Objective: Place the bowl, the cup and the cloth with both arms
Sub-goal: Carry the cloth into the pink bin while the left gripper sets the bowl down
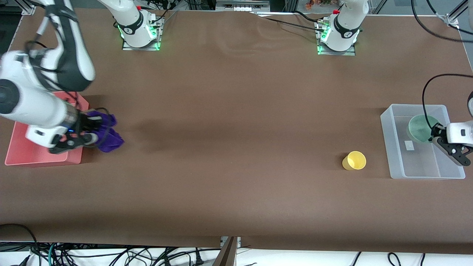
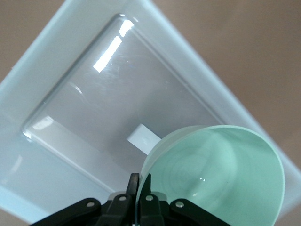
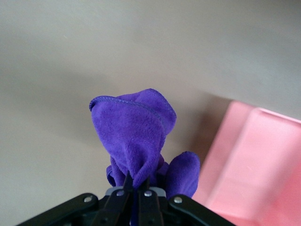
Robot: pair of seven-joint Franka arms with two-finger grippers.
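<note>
The mint-green bowl (image 1: 421, 128) hangs tilted over the clear plastic bin (image 1: 395, 147), its rim pinched in my shut left gripper (image 1: 435, 136). In the left wrist view the bowl (image 2: 221, 174) fills the corner over the bin's floor (image 2: 94, 108), the left gripper (image 2: 139, 182) clamping its rim. My right gripper (image 1: 97, 129) is shut on the purple cloth (image 1: 109, 138), which hangs bunched beside the pink tray (image 1: 22, 153). The right wrist view shows the cloth (image 3: 136, 132) bunched in the right gripper (image 3: 136, 181) next to the tray (image 3: 256, 165). The yellow cup (image 1: 354, 160) stands upright on the table near the bin.
A white label (image 1: 409, 145) lies on the bin's floor. The clear bin stands at the left arm's end of the table and the pink tray at the right arm's end. Brown table surface (image 1: 229, 140) stretches between them.
</note>
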